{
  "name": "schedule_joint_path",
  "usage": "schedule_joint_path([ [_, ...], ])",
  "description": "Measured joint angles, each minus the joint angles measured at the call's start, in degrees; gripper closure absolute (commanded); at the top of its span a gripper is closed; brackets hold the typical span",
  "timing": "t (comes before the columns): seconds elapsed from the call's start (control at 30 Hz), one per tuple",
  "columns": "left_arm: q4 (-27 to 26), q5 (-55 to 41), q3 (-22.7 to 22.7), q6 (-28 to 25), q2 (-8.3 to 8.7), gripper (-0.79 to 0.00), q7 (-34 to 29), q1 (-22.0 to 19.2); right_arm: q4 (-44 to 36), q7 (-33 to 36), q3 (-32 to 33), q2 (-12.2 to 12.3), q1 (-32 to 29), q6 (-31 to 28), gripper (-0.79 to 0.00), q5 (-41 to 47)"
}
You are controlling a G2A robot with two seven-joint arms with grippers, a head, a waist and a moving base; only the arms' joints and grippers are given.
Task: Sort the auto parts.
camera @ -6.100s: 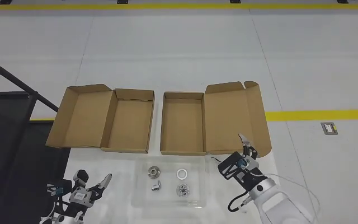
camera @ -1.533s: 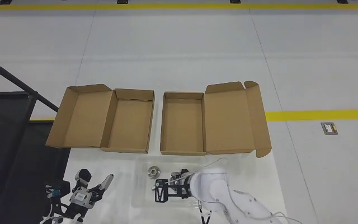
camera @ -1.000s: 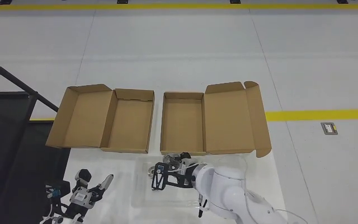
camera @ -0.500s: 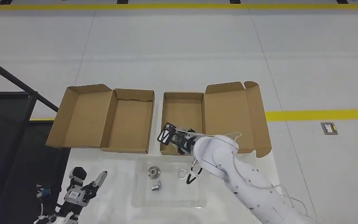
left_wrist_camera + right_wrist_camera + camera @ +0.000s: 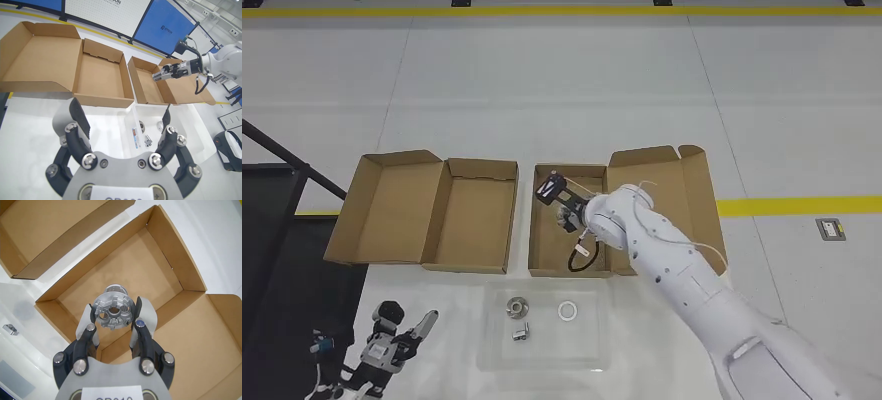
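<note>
1. Right hand (image 5: 115, 309): black rubber-faced fingers on a grey metal plate, closed partway and clamped on a hub (image 5: 105, 308). The pads press opposite edges of its flange.
2. Hub: dull grey cast metal, with a round flange and stepped lugs on its face. Round holes ring a central bore, and a short cylindrical neck sits on the far side. It is held in the air above the right box (image 5: 136, 262), clear of the floor. In the left wrist view the hand (image 5: 157, 77) rides above the box walls.
3. Right box: brown corrugated cardboard, shallow and rectangular, matte, with the lid folded out flat to its right.
4. Left box (image 5: 477, 215): same board and shape, lid folded out to its left. It lies beside the right box with a narrow strip of bench between them.
5. Tray (image 5: 542, 362): clear plastic, rectangular with rounded corners, on the bench just on the near side of the right box. Inside it, all apart from one another:
   - a metal flanged bushing (image 5: 515, 305)
   - a flat white ring (image 5: 567, 310)
   - a small shiny metal block (image 5: 520, 332)
6. Left hand (image 5: 121, 106): fingers spread wide and gripping nothing. It sits high over the bench (image 5: 28, 123) on the near side of the left box, well left of the tray.
7. Bench: smooth and white.
</note>
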Motion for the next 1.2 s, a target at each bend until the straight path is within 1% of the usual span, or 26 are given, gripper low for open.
schedule_joint_path([
  [0.27,-0.4,1.5,1.8,-0.2,-0.23,-0.785,0.2,0.8,15.9,-3.3,-3.2,-6.6,5.2,-0.1,0.000,4.0],
  [0.47,-0.6,2.2,2.7,-0.4,-0.34,-0.785,0.1,1.2,23.4,-4.7,-4.2,-9.9,6.7,-0.2,0.000,4.7],
  [0.53,-0.6,2.2,2.8,-0.4,-0.36,-0.785,0.1,1.2,24.2,-4.8,-4.3,-10.3,6.8,-0.1,0.000,4.7],
  [0.87,-0.6,2.2,2.8,-0.4,-0.36,-0.785,0.1,1.2,24.2,-4.8,-4.3,-10.3,6.8,0.0,0.000,4.7],
  [0.9,-0.6,2.2,2.8,-0.4,-0.36,-0.785,0.1,1.2,24.2,-4.8,-4.3,-10.3,6.8,0.0,-0.028,4.7],
  [0.93,-0.6,2.2,2.8,-0.4,-0.36,-0.785,0.1,1.2,24.2,-4.8,-4.3,-10.3,6.8,0.0,-0.185,4.7],
  [0.97,-0.6,2.2,2.8,-0.4,-0.36,-0.785,0.1,1.2,24.2,-4.8,-4.3,-10.3,6.8,0.0,-0.292,4.7],
  [1.0,-0.6,2.2,2.8,-0.4,-0.36,-0.785,0.1,1.2,24.2,-4.8,-4.3,-10.3,6.8,0.0,-0.560,4.7],
  [1.03,-0.6,2.2,2.8,-0.4,-0.36,-0.785,0.1,1.2,24.2,-4.8,-4.3,-10.3,6.8,0.0,-0.785,4.7],
  [1.2,-0.4,2.7,3.1,0.4,-0.42,-0.785,-0.1,1.0,24.2,-4.8,-4.3,-10.3,6.8,0.0,-0.785,4.7],
])
